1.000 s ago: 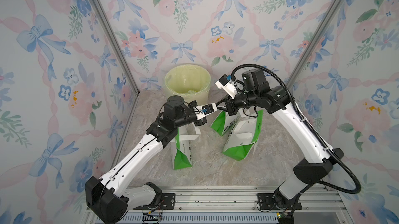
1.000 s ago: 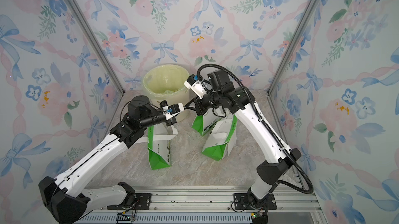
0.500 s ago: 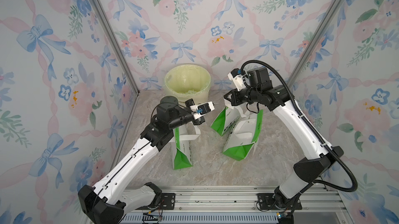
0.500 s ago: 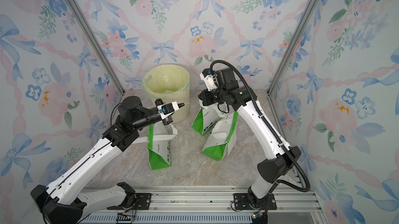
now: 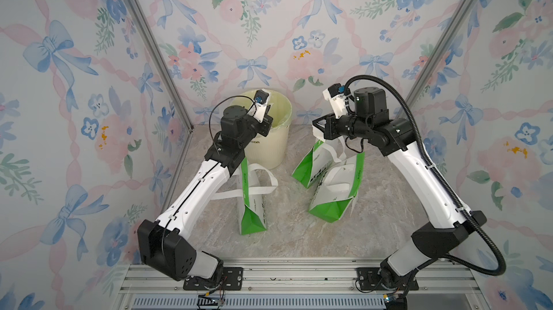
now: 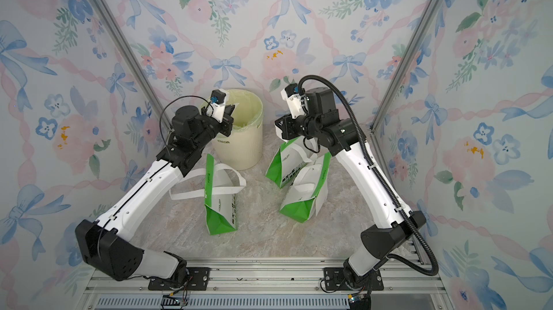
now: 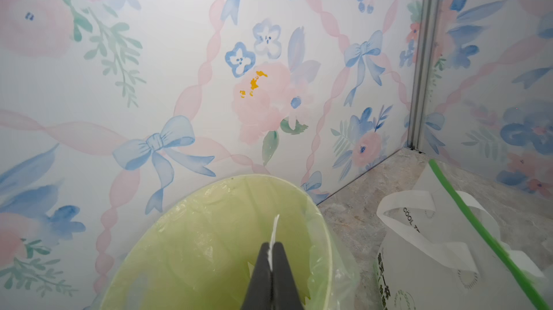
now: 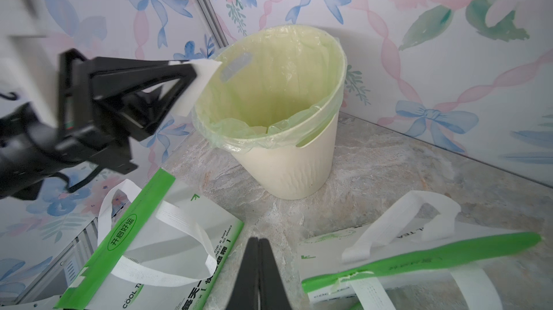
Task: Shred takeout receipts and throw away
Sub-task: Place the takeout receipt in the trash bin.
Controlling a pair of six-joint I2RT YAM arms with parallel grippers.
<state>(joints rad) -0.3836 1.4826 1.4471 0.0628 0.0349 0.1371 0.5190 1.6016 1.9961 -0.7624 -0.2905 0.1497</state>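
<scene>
White paper, a torn slip of takeout receipt (image 7: 274,230), stands edge-on in the left wrist view. It sticks straight out past the tips of the left gripper (image 7: 270,250), whose dark jaws are clamped flat on its near end. The slip hangs over the open mouth of the bin (image 7: 194,248), which is lined with pale green plastic. A green-and-white bag (image 7: 434,263) stands on the table just beside the bin.

In the right wrist view the left gripper (image 8: 194,73) shows from the side. The receipt (image 8: 205,84) fans out beyond its pinched tips, at the bin's rim and above the liner. The bin (image 8: 287,168) stands upright on the marble tabletop (image 8: 389,159). The right gripper (image 8: 258,242) has its jaws pressed together; I cannot tell whether any paper is caught between them. It hangs over the bags (image 8: 167,233), well short of the bin.

In both top views the left gripper (image 5: 267,113) (image 6: 230,111) reaches over the near side of the bin's mouth, and the slip is only a small white fleck at its tip. The right gripper (image 5: 316,123) (image 6: 279,124) stays apart from it, above the bag pair (image 5: 332,192).
</scene>
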